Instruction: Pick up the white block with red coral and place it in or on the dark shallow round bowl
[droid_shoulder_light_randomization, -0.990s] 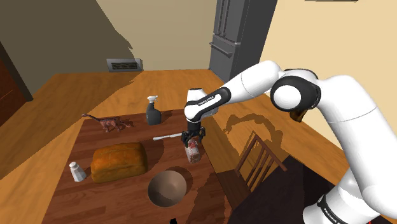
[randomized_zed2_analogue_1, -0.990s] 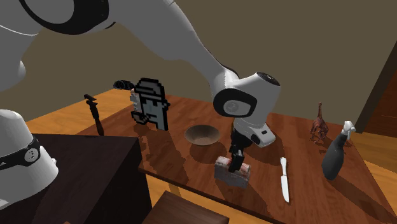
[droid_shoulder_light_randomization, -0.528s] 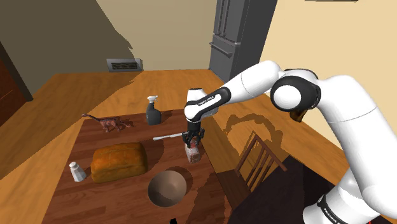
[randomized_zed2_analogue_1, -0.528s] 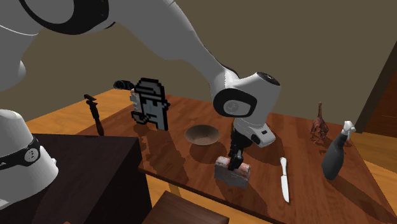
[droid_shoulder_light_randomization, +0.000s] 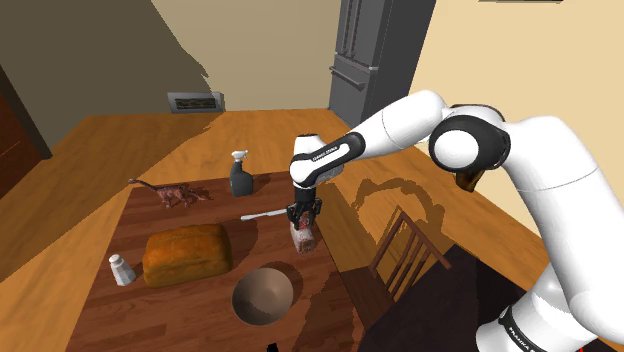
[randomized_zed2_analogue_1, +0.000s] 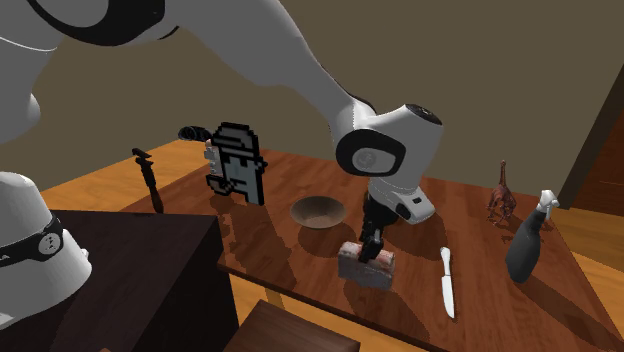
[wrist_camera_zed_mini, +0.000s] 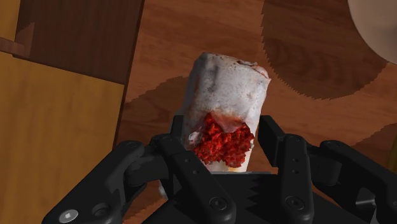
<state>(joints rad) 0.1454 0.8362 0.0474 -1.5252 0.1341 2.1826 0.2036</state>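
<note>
Since the black two-finger gripper (droid_shoulder_light_randomization: 303, 217), clenched on the white block with red coral (wrist_camera_zed_mini: 226, 95), has raised it off the wooden table (droid_shoulder_light_randomization: 185, 305), carrying it to the near brown shallow round bowl (droid_shoulder_light_randomization: 241, 284) should follow.

The block (wrist_camera_zed_mini: 226, 89) is mottled white with a grainy red patch on one face. The gripper (wrist_camera_zed_mini: 222, 135) is all black. The table (droid_shoulder_light_randomization: 200, 310) is dark reddish-brown with wood grain, and the floor (droid_shoulder_light_randomization: 100, 150) is a lighter orange wood. The bowl (droid_shoulder_light_randomization: 263, 295) is brown, paler tan inside. At the shoulder view's left, the loaf (droid_shoulder_light_randomization: 186, 252) is golden brown and the shaker (droid_shoulder_light_randomization: 121, 269) is white. The far bottle (droid_shoulder_light_randomization: 240, 178) is dark grey with a white top. The dinosaur (droid_shoulder_light_randomization: 178, 194) is rusty red-brown.
</note>
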